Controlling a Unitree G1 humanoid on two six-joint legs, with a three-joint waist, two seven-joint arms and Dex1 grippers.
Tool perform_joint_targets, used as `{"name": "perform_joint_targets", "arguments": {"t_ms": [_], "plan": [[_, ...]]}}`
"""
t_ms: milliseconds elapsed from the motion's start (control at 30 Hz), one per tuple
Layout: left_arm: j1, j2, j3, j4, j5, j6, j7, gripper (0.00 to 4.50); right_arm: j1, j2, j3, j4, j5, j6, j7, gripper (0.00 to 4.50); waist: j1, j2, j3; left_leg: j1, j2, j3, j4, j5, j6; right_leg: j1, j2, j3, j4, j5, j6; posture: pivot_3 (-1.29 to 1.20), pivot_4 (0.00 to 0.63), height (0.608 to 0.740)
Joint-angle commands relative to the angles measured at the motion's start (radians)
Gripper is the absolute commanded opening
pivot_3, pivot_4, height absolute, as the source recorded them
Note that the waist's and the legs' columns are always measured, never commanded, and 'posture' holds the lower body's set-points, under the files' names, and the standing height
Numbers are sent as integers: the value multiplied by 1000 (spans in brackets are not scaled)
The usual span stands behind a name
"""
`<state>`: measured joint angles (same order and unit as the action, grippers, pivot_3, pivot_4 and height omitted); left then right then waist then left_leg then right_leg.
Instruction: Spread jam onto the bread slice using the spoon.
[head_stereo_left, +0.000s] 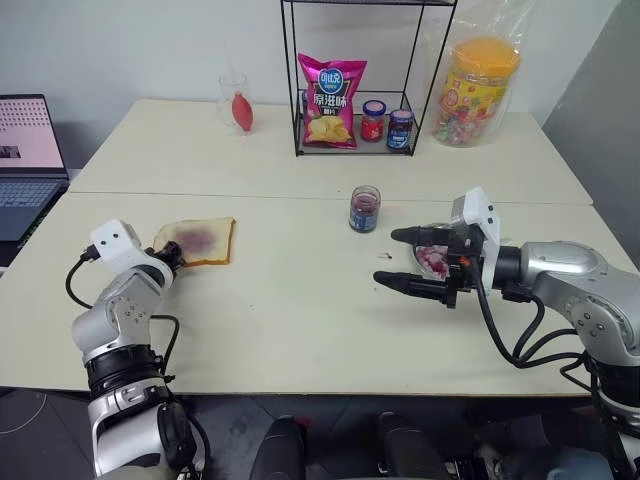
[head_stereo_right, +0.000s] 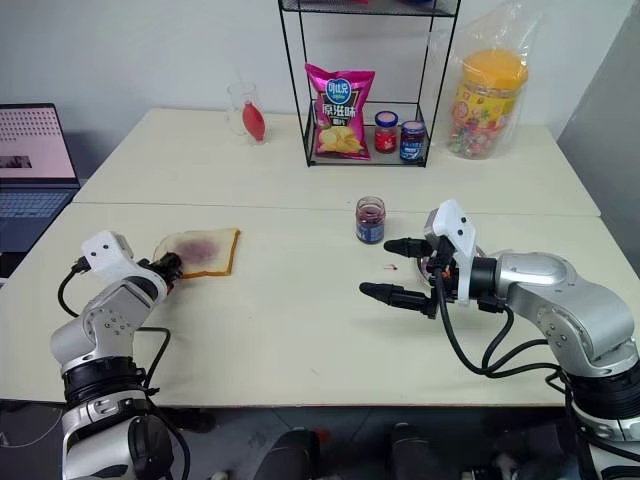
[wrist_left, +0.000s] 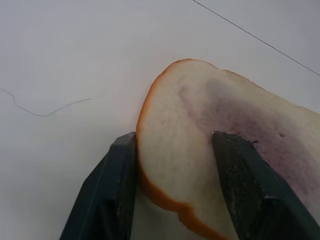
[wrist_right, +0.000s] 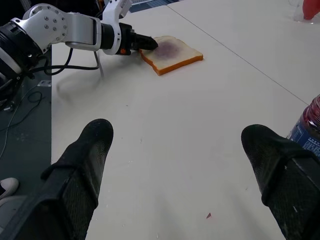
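The bread slice (head_stereo_left: 203, 240) lies on the left of the table with a purple smear at its centre. My left gripper (head_stereo_left: 172, 258) is closing on the near corner of the slice (wrist_left: 235, 115). One finger (wrist_left: 117, 170) presses the crust and the other rests on the crumb, and that corner lies flat. The jam is in a small clear jar with a blue label (head_stereo_left: 365, 209), standing at the table's middle. My right gripper (head_stereo_left: 388, 258) hovers open to the right of the jar, pointing left, with nothing between its fingers. The spoon is hidden.
A small dish of pink bits (head_stereo_left: 432, 260) sits behind the right gripper. At the back, a wire shelf (head_stereo_left: 352, 148) holds a chip bag and two lidded jars. Beside it are a bagged candy jar (head_stereo_left: 480, 90) and a glass (head_stereo_left: 236, 103). A laptop (head_stereo_left: 30, 160) is far left.
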<state>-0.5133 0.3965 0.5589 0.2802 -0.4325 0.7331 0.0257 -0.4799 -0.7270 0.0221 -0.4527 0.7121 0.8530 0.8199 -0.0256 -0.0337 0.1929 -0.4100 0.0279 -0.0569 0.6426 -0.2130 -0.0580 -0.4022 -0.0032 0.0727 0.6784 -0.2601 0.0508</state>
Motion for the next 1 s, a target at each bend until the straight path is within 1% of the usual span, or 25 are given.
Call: {"name": "perform_joint_targets", "arguments": {"t_ms": [33,67,267,500,633,733,933,1000], "plan": [[11,-26,-2,-20,-20,28,9,1354,-15,-4,-15,-7,3,-14,12,4500,0,0,0,0,0,0,0,0,0,0,0,0,0,0,0,0,150,740],[11,-27,-1,-23,-20,27,11,1074,-15,-4,-14,-6,0,-16,13,4500,0,0,0,0,0,0,0,0,0,0,0,0,0,0,0,0,150,740],[6,-34,8,-43,-23,10,23,10,-8,1,-19,-7,-6,-18,9,4500,-1,0,0,0,0,0,0,0,0,0,0,0,0,0,0,0,150,740],[12,-47,21,-130,-78,38,5,10,-1,1,-32,-15,-2,-14,1,4500,-1,0,0,-3,0,0,0,0,0,-2,0,0,-1,0,0,0,150,740],[35,-38,52,-278,-247,138,-109,10,8,-12,-64,-30,20,-1,-1,4500,-1,-1,1,-6,0,-2,0,0,0,-3,0,-1,-2,0,0,0,150,740],[37,0,51,-389,-431,278,-219,10,23,-29,-96,-33,22,-7,1,4500,-1,-2,1,-6,0,-2,0,0,0,-3,0,-1,-3,0,0,0,150,740],[29,73,-12,-489,-679,480,-348,10,50,-57,-136,-44,21,-27,4,4500,-7,-2,1,-5,1,-2,0,0,0,-3,1,-1,-3,0,0,0,150,740],[28,107,-58,-512,-763,556,-403,10,64,-72,-155,-51,28,-24,10,4500,-7,-2,2,-5,1,-2,0,0,0,-3,1,-1,-3,0,0,0,150,740]]}}
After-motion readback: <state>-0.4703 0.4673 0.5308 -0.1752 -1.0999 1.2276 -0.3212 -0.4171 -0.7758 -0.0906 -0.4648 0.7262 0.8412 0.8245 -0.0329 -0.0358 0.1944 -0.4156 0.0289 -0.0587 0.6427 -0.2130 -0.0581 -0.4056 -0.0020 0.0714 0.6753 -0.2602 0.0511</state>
